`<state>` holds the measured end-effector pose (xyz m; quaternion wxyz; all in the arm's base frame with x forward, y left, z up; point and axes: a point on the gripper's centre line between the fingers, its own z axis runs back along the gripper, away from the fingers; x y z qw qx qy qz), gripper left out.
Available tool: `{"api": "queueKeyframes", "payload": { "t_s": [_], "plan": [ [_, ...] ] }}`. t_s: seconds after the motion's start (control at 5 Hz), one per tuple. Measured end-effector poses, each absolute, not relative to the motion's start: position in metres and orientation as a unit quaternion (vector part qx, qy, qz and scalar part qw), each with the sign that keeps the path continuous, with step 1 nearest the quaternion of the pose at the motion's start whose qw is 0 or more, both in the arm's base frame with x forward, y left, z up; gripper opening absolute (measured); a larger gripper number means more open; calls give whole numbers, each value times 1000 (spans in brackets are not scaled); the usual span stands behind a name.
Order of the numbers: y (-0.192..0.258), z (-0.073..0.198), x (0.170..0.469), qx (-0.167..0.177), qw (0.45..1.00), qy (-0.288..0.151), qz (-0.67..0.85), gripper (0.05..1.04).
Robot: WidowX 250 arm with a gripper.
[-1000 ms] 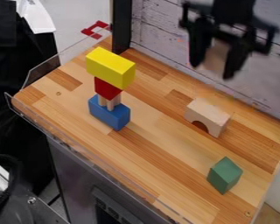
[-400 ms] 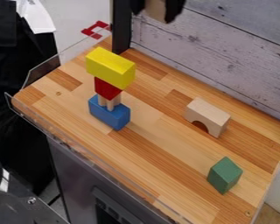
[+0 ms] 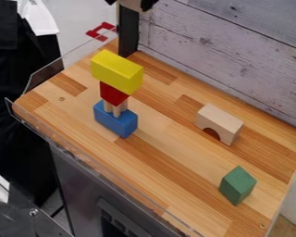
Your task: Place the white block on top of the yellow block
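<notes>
Grips a pale block [image 3: 132, 4] between the jaws, drawn in narrow against both sides, with the black gripper [image 3: 132, 3] at the top edge of the camera view, left of the middle, just over the black upright [image 3: 129, 32] at the far edge. Starts at the left with dark cloth [image 3: 15, 88], white cloth [image 3: 38, 17] lying at its far end, and, on the near side, a dark metal plate [image 3: 48, 224] bearing a bolt. Shows next a clear rail [image 3: 52, 69] along the left end of the wooden tabletop [image 3: 169, 173], with a red piece [image 3: 101, 31] beside it at the far corner and a grey cabinet [image 3: 83, 185] below the near edge. Has a tower at left: at the bottom a blue block [image 3: 115, 121], on it two pale posts [image 3: 116, 111], on those a red block [image 3: 113, 94] tapering downward, and at the very top the yellow block [image 3: 116, 71], lying lengthwise, bare on its upper face, and apart from the pale block. Runs on rightward to weathered boards [image 3: 231, 60] behind the far edge, then, right of the middle, to a light wooden arch [image 3: 221, 120], standing with its opening toward the near side. Ends with a green block [image 3: 238, 185] at near right, upright and well apart from the tower.
</notes>
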<state>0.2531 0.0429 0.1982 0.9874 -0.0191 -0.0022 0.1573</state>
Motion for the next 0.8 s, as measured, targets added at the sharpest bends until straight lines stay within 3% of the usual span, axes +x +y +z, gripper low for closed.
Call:
{"api": "queueKeyframes", "payload": {
  "t_s": [0.8],
  "plan": [
    [53, 152, 243, -38, 982, 83, 165, 584]
  ]
}}
